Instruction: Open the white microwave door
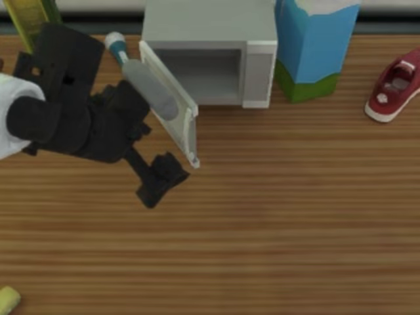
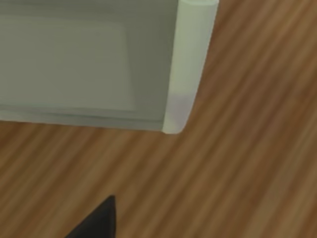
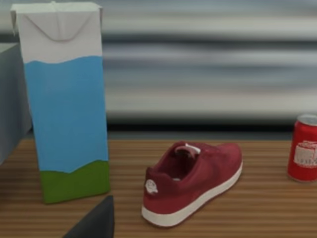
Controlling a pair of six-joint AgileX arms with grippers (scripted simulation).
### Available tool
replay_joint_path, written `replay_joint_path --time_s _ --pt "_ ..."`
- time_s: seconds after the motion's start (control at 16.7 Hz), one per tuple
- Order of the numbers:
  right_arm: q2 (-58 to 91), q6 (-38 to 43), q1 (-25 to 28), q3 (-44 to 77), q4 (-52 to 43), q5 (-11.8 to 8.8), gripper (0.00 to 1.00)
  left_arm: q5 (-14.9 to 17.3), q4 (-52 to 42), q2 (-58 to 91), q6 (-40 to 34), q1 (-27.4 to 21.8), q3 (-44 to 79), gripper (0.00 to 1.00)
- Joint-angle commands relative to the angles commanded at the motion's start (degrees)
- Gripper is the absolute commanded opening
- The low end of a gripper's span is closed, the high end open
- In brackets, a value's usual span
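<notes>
The left arm, big and black in the top view, is nearest the camera, with its left tool point(image 1: 163, 178) low over the tabletop point(image 1: 275, 216) just beside the free end of the microwave door point(image 1: 169, 105). Whether that tool is wide or narrow I cannot tell: the top view shows only a dark lump, and the left wrist view shows one dark tip. It looks apart from the door, not holding it.

The door is already swung well out from the microwave point(image 1: 210, 52), hinged at the left and angled toward the left arm, the cavity open behind it. The left wrist view shows the door's lower corner point(image 2: 190, 64) close by, above the wood grain.

Risks, as I judge them: the door is close against the arm's links, so any sweep back toward the microwave could knock it partly shut. Pushing further on the door's end could instead drag the light microwave across the tabletop into the carton point(image 1: 315, 46) standing just beside it and tip it. A bottle point(image 1: 125, 56) leans near the hinge side and could be bumped.

The right arm is out of the top view; its wrist camera faces the carton, a red shoe point(image 3: 193, 181) and a can point(image 3: 303, 148).
</notes>
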State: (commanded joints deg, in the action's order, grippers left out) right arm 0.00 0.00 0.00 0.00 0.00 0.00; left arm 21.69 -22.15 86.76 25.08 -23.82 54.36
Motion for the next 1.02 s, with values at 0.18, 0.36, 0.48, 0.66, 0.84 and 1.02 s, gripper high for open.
replay_joint_path --time_s 0.18,0.36,0.48,0.66,0.84,1.02 --pt "0.00 0.00 0.00 0.00 0.00 0.00 1.00 0.06 0.09 0.26 0.03 0.27 0.30 1.00" --pt "0.00 0.00 0.00 0.00 0.00 0.00 1.00 -1.92 -3.58 3.35 -3.53 -0.86 3.98 1.00" --pt "0.00 0.00 0.00 0.00 0.00 0.00 1.00 -4.64 -8.97 7.34 -8.92 -2.33 9.48 1.00" --pt "0.00 0.00 0.00 0.00 0.00 0.00 1.00 -10.22 -20.02 14.83 -21.44 -5.28 22.17 1.00" --pt "0.00 0.00 0.00 0.00 0.00 0.00 1.00 -17.01 -32.77 22.70 -38.16 -8.66 38.98 1.00" --pt "0.00 0.00 0.00 0.00 0.00 0.00 1.00 -24.35 -45.62 29.94 -56.72 -12.00 56.92 1.00"
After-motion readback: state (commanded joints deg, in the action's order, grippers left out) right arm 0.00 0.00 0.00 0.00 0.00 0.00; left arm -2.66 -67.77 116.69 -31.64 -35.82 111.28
